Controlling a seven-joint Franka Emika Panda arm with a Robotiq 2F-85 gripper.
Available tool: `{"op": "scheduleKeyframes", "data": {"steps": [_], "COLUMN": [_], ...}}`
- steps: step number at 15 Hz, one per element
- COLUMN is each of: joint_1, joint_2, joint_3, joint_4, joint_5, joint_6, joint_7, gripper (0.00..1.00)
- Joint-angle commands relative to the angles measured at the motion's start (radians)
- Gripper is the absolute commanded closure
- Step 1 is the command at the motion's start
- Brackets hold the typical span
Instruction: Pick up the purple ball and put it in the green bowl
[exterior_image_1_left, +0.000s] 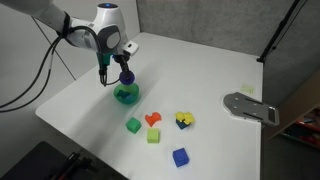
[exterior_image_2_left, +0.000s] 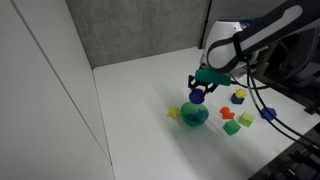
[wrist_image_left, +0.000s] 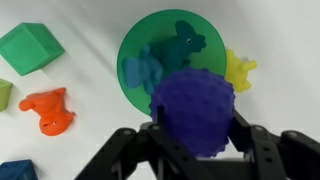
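My gripper (wrist_image_left: 195, 140) is shut on the purple ball (wrist_image_left: 193, 108), a bumpy dark purple sphere. It holds the ball just above the green bowl (wrist_image_left: 150, 40), which has small teal and blue toys inside. In both exterior views the ball (exterior_image_1_left: 126, 77) (exterior_image_2_left: 197, 96) hangs right over the bowl (exterior_image_1_left: 126, 96) (exterior_image_2_left: 194, 116) on the white table.
A yellow toy (wrist_image_left: 240, 68) lies beside the bowl. A green block (wrist_image_left: 30, 48), an orange toy (wrist_image_left: 47, 110), a green block (exterior_image_1_left: 133, 125), a yellow toy on a dark blue block (exterior_image_1_left: 184, 121) and a blue cube (exterior_image_1_left: 180, 156) lie nearby. A grey metal plate (exterior_image_1_left: 250, 107) lies farther off.
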Motion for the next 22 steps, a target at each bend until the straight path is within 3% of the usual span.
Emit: {"op": "scheduleKeyframes", "data": {"steps": [1,2,3,4,6,11,22], "joint_1": [0.000,0.001,0.002,0.002,0.000,-0.021,-0.095], "joint_2": [-0.018,-0.014,-0.009,-0.008,-0.011,-0.066,-0.339], "joint_3": [0.009,0.009,0.008,0.008,0.008,0.020,0.004], "joint_4": [-0.036,-0.037,-0.037,-0.038,-0.040,-0.053,-0.105], "joint_5": [-0.017,-0.022,-0.029,-0.033,-0.041,-0.038,-0.147], "joint_6": [-0.016,-0.022,-0.032,-0.039,-0.053,-0.109,-0.414], "joint_7": [-0.018,-0.021,-0.023,-0.025,-0.034,-0.105,-0.371], "gripper": [0.65,0.65,0.15,0.13,0.01,0.00,0.00]}}
